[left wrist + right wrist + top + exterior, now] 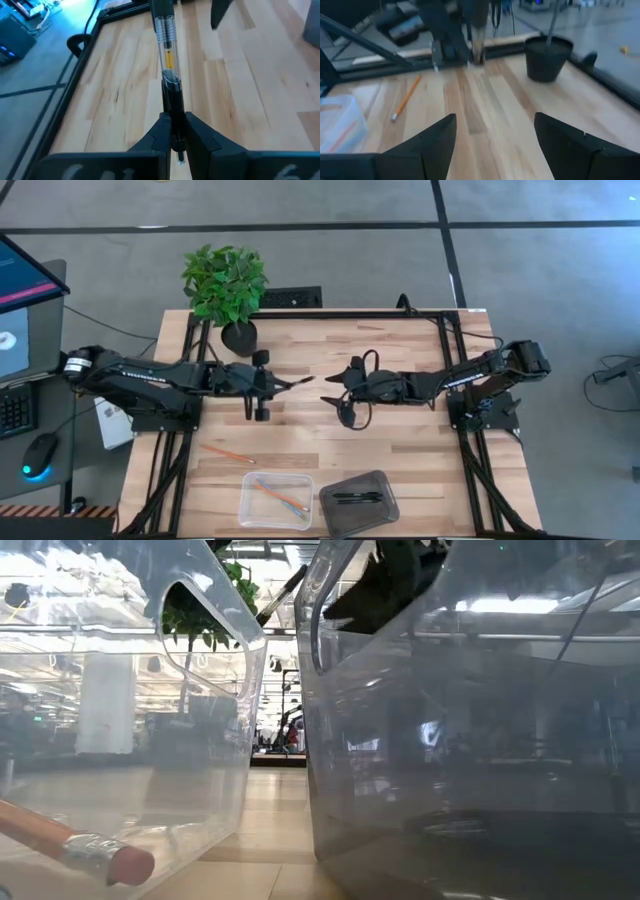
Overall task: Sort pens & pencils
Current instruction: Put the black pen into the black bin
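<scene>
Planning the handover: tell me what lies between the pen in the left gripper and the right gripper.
High view: only bare table between the pen in the left gripper and the open right gripper. Nothing rests there.

You're in a robot lab or open workshop hall: wooden bench (400, 460) on a black frame, grey floor with tape lines, monitor (22, 305), keyboard and mouse (38, 452) alongside, ceiling strip lights, potted plant (226, 285).
</scene>
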